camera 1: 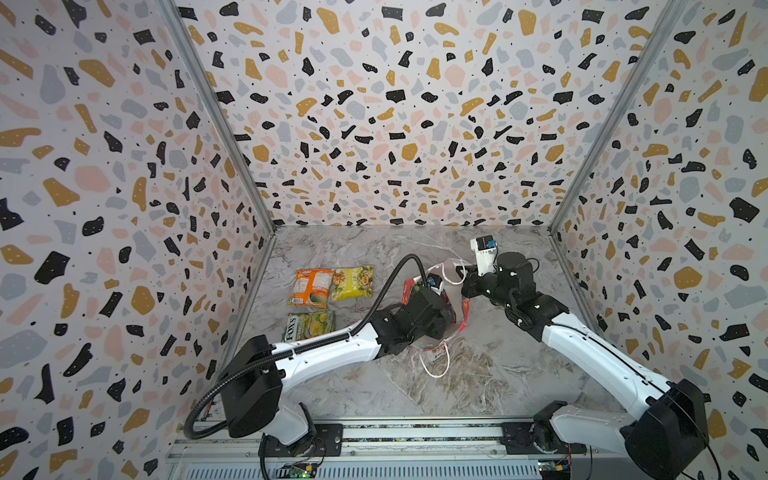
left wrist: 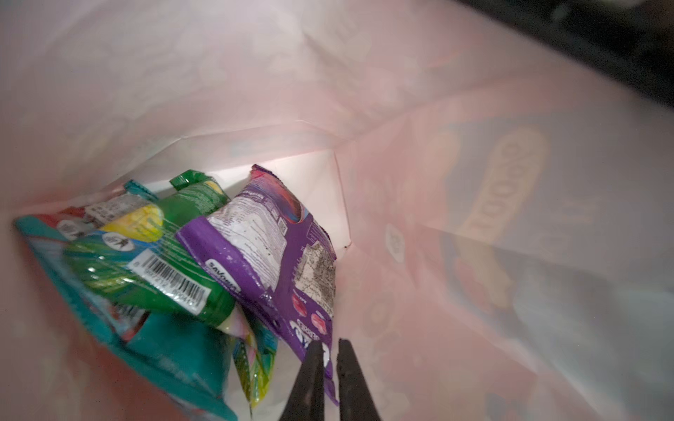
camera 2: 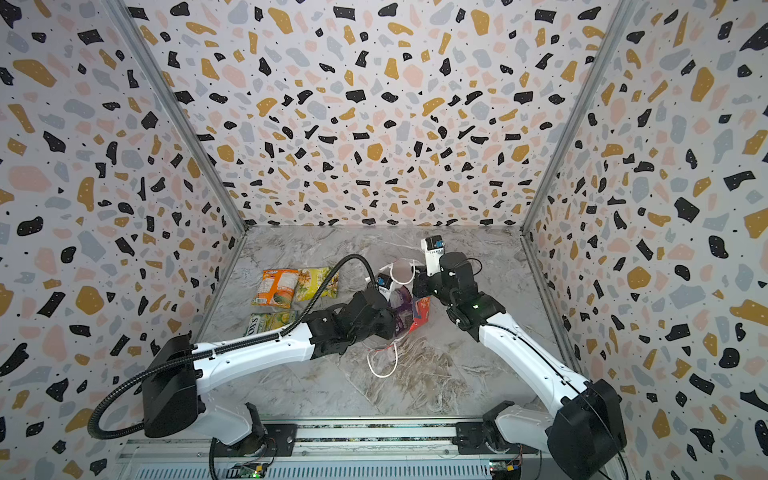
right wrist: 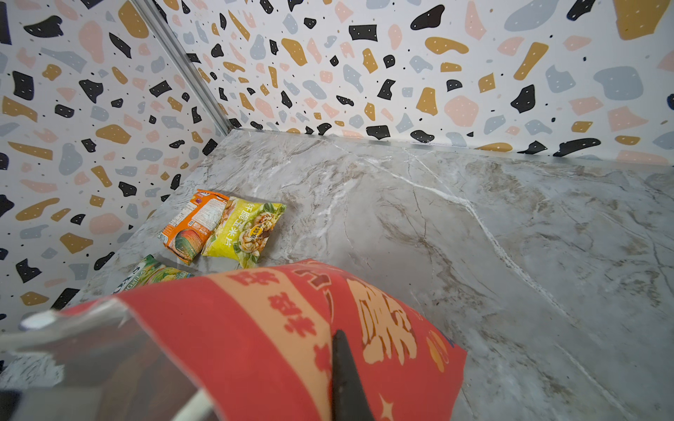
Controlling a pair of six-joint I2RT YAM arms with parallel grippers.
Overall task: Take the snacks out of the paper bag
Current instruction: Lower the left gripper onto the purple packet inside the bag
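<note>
Red paper gift bag with gold characters (right wrist: 255, 328) sits mid-desk (camera 1: 498, 374), with the right gripper (right wrist: 339, 337) jaws clamped on its wall. The left gripper (left wrist: 330, 344) is inside the bag, jaws a slit apart at the purple crinkly packet (left wrist: 262, 255); grip unclear. The green packet (left wrist: 164, 277) and teal packet (left wrist: 175, 350) lie beside it. The orange packet (camera 1: 311, 286), yellow packet (camera 1: 352, 283) and green-yellow FOX'S packet (camera 1: 309, 326) lie on the desk, left of the bag.

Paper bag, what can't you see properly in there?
Teal packet: left wrist view, mostly under the green packet.
Left gripper: left wrist view, unclear whether it pinches the purple packet.
Same gripper: both top views, hidden inside the paper bag.
</note>
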